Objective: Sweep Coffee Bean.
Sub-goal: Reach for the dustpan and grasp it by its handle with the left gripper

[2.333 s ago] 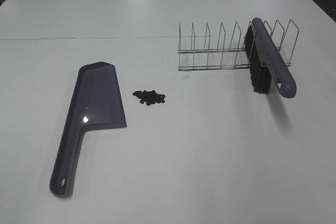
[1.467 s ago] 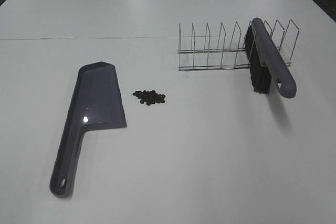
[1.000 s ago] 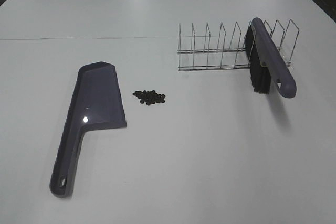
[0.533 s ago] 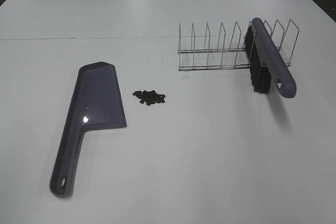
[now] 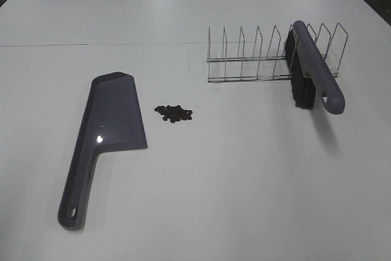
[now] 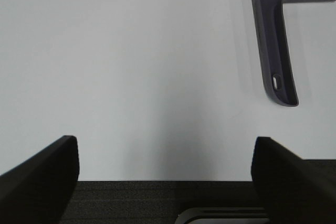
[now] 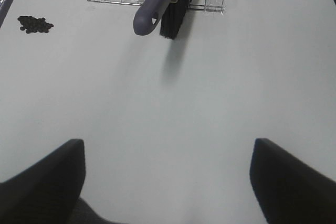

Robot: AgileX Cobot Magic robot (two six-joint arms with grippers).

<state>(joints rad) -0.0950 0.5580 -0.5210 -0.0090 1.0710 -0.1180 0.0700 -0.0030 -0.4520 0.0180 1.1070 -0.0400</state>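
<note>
A small cluster of dark coffee beans (image 5: 174,113) lies on the white table, just right of the purple dustpan (image 5: 104,139); the beans also show in the right wrist view (image 7: 34,24). A purple brush (image 5: 314,71) with black bristles leans in a wire rack (image 5: 256,59); it also shows in the right wrist view (image 7: 160,3). The dustpan handle shows in the left wrist view (image 6: 275,51). My left gripper (image 6: 165,177) is open and empty above the table's near edge. My right gripper (image 7: 168,182) is open and empty, well short of the brush. Neither gripper shows in the exterior view.
The white table (image 5: 232,175) spreads wide around the objects. Its near edge (image 6: 157,181) shows in the left wrist view, with dark floor below. A thin seam line (image 5: 91,44) crosses the table behind the dustpan.
</note>
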